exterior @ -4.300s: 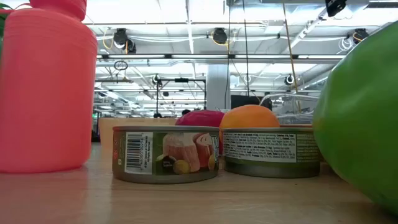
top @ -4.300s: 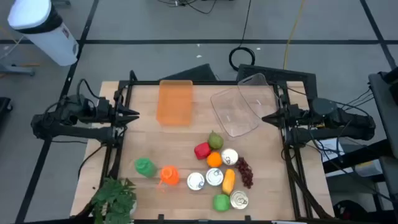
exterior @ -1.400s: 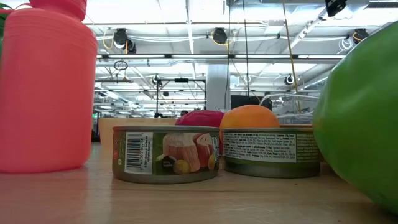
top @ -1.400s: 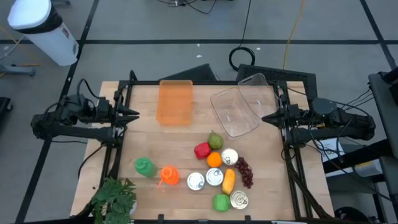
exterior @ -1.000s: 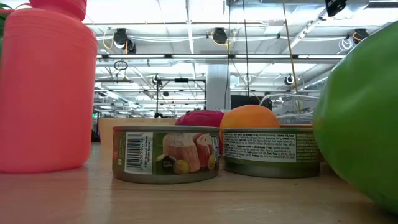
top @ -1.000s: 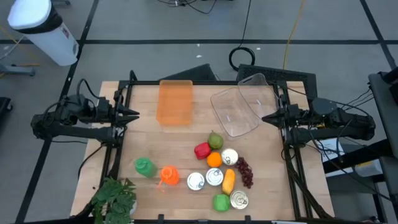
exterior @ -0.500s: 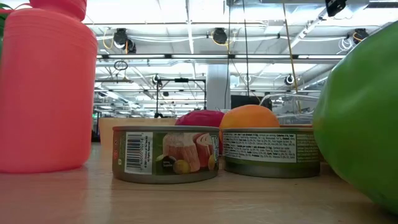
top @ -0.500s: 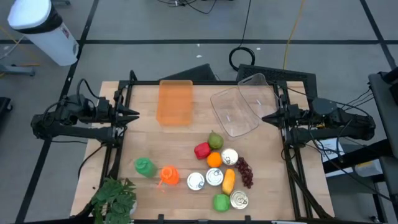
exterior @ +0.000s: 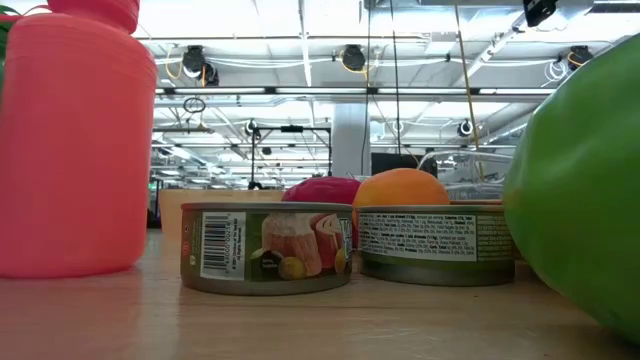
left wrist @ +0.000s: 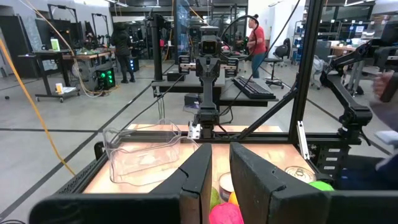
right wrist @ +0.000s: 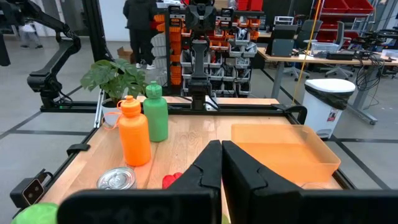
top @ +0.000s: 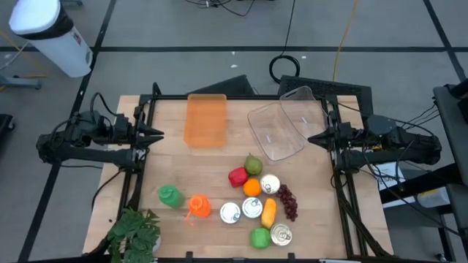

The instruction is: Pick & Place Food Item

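A cluster of food lies on the near right half of the wooden table: a pear (top: pixel 254 164), a red fruit (top: pixel 238 177), an orange (top: pixel 251 187), dark grapes (top: pixel 288 202), a yellow piece (top: pixel 269 212), a green apple (top: pixel 259 237) and four tins, one of them (top: pixel 230 212) beside the orange bottle. All rest on the tabletop. My left gripper (top: pixel 157 134) hovers slightly open at the table's left edge and points level toward the right. My right gripper (top: pixel 313 138) hovers shut at the right edge and points toward the left. Neither is near the food.
An orange bin (top: pixel 205 120) sits at the far middle, and a clear bin (top: pixel 281 124) at the far right, turned askew. A green bottle (top: pixel 170 195) and an orange bottle (top: pixel 198 206) stand near left, with a plant (top: pixel 136 232) at the near left corner. Black frame rails border the table.
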